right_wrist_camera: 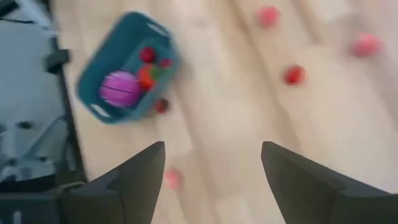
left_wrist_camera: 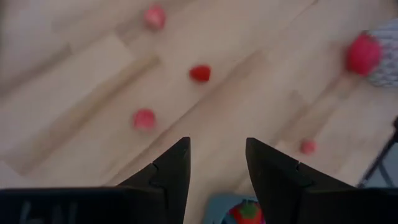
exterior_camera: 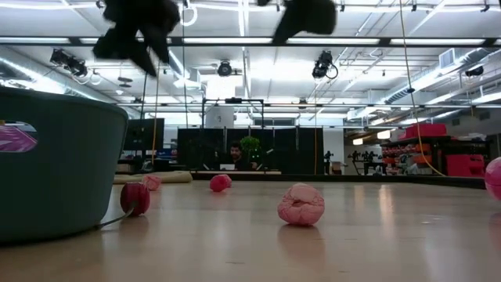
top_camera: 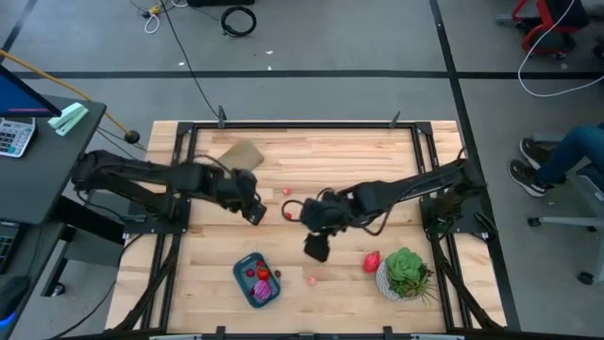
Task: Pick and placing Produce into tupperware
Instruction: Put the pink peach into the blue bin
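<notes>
The tupperware (top_camera: pixel 257 280) sits at lower centre of the high view and holds a magenta-purple piece (top_camera: pixel 262 290) and red pieces. Loose produce lies on the table (top_camera: pixel 330 161). The pale pink piece (top_camera: pixel 310 280) is just below the right end effector (top_camera: pixel 317 248), which is empty with fingers spread. The left end effector (top_camera: pixel 255 212), also spread and empty, is farther from it. Judgement: right arm is better placed.

Surface (top_camera: pixel 340 161) was pale wood planks, smooth with a satin sheen (ceiling lights reflected in low view). Tupperware (top_camera: pixel 242 280) looked matt teal plastic. Pale pink produce (exterior_camera: pixel 300 205) had a wrinkled, rough skin. Fingers (right_wrist_camera: pixel 140 180) were matt dark plastic.
</notes>
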